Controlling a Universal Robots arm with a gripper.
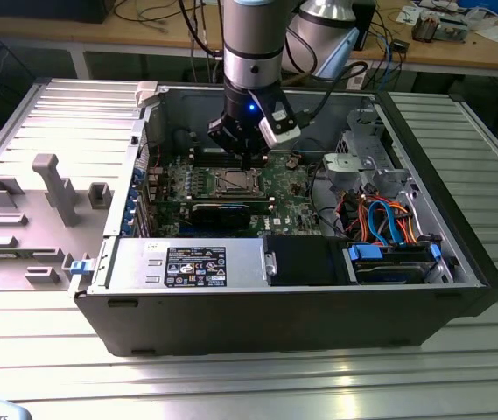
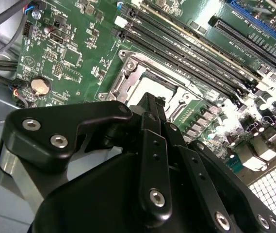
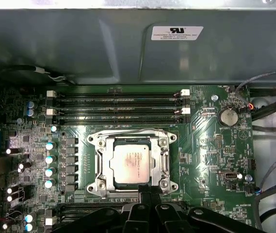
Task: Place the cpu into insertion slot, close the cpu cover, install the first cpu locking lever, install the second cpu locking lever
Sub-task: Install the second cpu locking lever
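The cpu (image 3: 132, 163), a pale square chip, lies flat in the insertion slot (image 3: 95, 190) in the middle of the green motherboard. The silvery cpu cover (image 3: 104, 162) lies down around it, framing the chip. Thin wire levers run along the socket's edges (image 3: 128, 131); I cannot tell whether they are latched. My black gripper (image 3: 150, 190) hangs just above one edge of the socket, fingers pressed together and holding nothing. In the second wrist view the gripper (image 2: 150, 103) hides much of the insertion slot (image 2: 128, 77). In the exterior view the gripper (image 1: 247, 159) stands over the insertion slot (image 1: 234, 182) inside the open computer case.
Slim memory slots (image 3: 118, 104) run beside the socket, with the case wall (image 3: 128, 48) behind them. A long black card (image 1: 222, 212), a power supply (image 1: 192, 262) and a drive cage with orange and blue cables (image 1: 389, 219) crowd the case. A grey fixture (image 1: 47, 188) lies outside, at the exterior view's left.
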